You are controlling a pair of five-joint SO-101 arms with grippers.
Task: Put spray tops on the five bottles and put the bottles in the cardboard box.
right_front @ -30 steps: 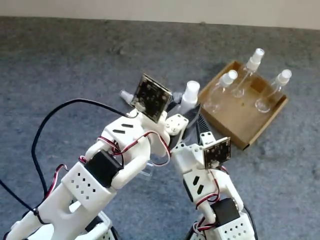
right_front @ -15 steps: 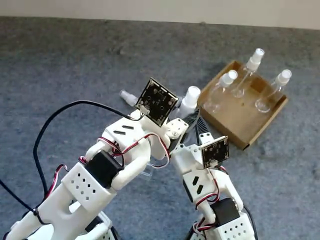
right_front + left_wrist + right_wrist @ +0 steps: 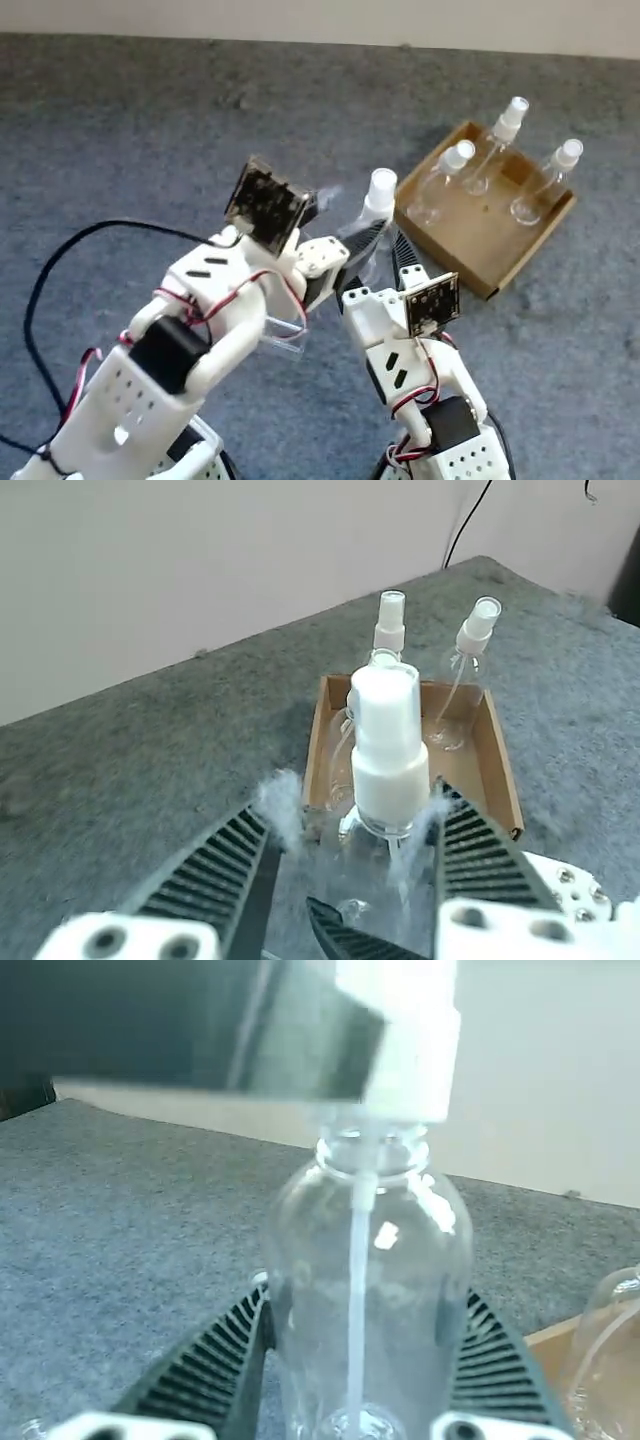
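Right wrist view: the right pincer [image 3: 365,1305] is clenched on a clear spray bottle [image 3: 365,1240]. Its 2 black ribbed fingers [image 3: 215,1360] press against opposite sides of the rounded body, so the bottle stands roughly upright between them. A white spray top [image 3: 405,1050] sits on the bottle's neck, above the fingertips, and its thin dip tube [image 3: 355,1290] runs straight down inside the clear body. Whether the bottle's base rests on the grey carpet [image 3: 150,110] cannot be told. In the left wrist view the left pincer [image 3: 352,810] is released: its 2 ribbed fingers [image 3: 215,870] are spread wide, 1 on each side of the spray top, with a gap showing on both sides. It is level with the top, higher up the bottle than the right pincer, which grips the body below. In the high view the cardboard box [image 3: 490,240] lies flat on the carpet beyond the right pincer's tips and off to its right, near the held bottle but apart from it. 3 boxed bottles [image 3: 437,190] [image 3: 485,160] [image 3: 540,190] stand in it, each clear and wearing a white spray top. 1 is at the corner closest to the pincers and the other 2 are farther back.
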